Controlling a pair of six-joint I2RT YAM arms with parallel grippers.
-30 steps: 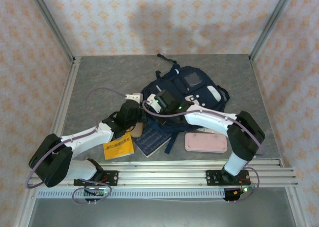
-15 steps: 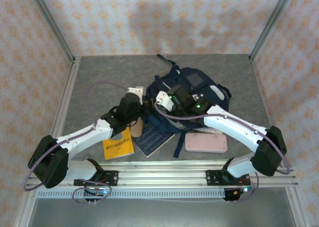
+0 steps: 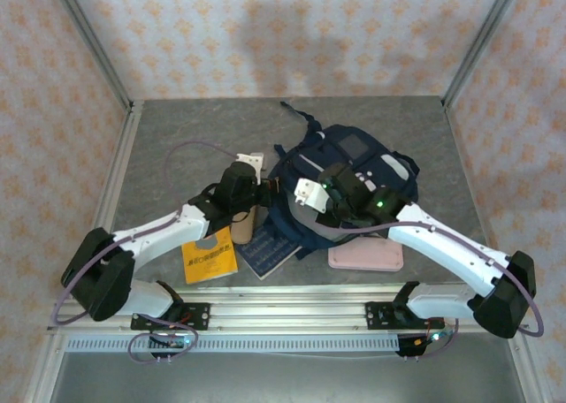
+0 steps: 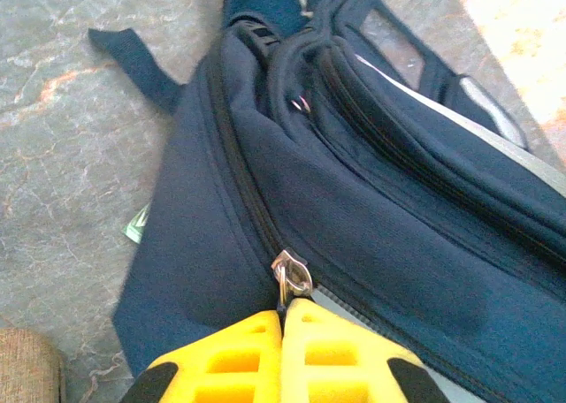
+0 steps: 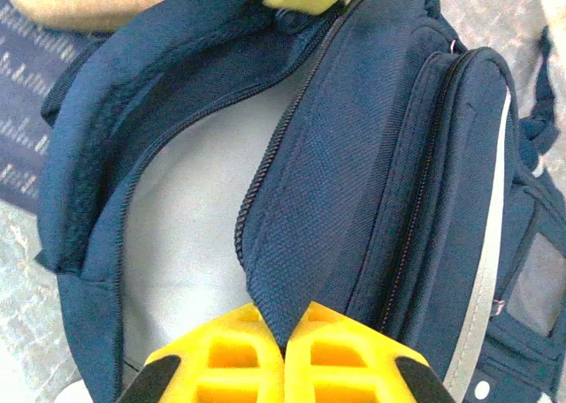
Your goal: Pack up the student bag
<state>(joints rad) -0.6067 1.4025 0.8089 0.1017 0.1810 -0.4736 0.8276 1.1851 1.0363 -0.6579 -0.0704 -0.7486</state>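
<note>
The student bag (image 3: 301,164) lay flat on the grey table (image 3: 177,138), its front pocket turned up. Both arms reached in to its near-left edge. The left arm (image 3: 168,231) stretched low across the table towards the bag from the left. The right arm (image 3: 442,239) folded at its elbow to the bag's near right and ran back over the bag's near side.

In the left wrist view the left gripper (image 4: 283,313) had its yellow fingers pressed together on the metal zipper pull (image 4: 292,275) of the bag's main zip, on the navy side panel. A tan object (image 4: 26,368) lay at the bag's near-left side, just beside the bag.

The right wrist view showed the right gripper (image 5: 285,322) pinched tight on a fold of navy fabric at the rim of the main compartment. Beside that fold the zip stood parted, with the pale grey lining (image 5: 186,217) bared.

The overhead view added what the wrist cameras missed: a yellow booklet (image 3: 210,260) and a dark blue notebook (image 3: 270,251) lay near the bag's near-left side. A pink case (image 3: 364,254) lay just beside its near edge, partly under the right arm.
</note>
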